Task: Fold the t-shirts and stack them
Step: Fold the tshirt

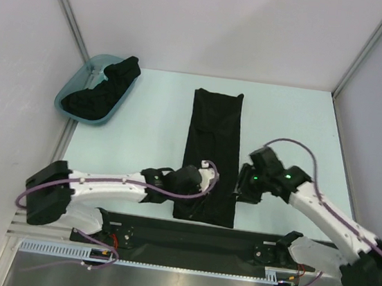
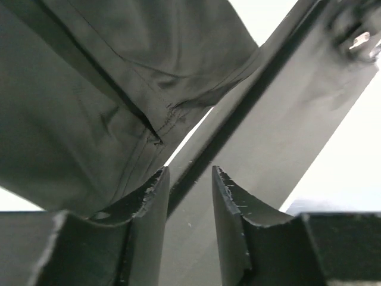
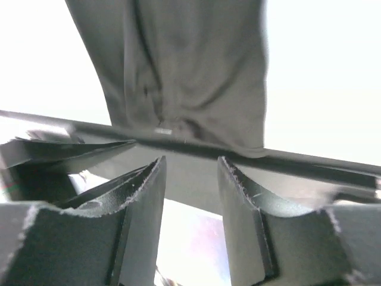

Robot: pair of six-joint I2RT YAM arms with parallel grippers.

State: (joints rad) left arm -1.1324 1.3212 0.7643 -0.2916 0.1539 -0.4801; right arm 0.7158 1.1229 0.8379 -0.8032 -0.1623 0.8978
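Observation:
A black t-shirt (image 1: 211, 145) lies flat on the table, folded into a long narrow strip that runs from the back to the near edge. My left gripper (image 1: 202, 185) hovers over the strip's near left part. In the left wrist view the left gripper (image 2: 190, 174) is open and empty, with the shirt (image 2: 119, 89) just beyond its fingertips. My right gripper (image 1: 245, 188) is at the strip's near right edge. In the right wrist view the right gripper (image 3: 191, 162) is open and empty, with the shirt (image 3: 196, 71) ahead. More black shirts (image 1: 107, 85) lie crumpled in the tub.
The teal plastic tub (image 1: 68, 93) stands at the back left corner of the pale table (image 1: 298, 121). A black strip (image 1: 166, 231) runs along the near edge by the arm bases. Grey walls close in on the left, back and right.

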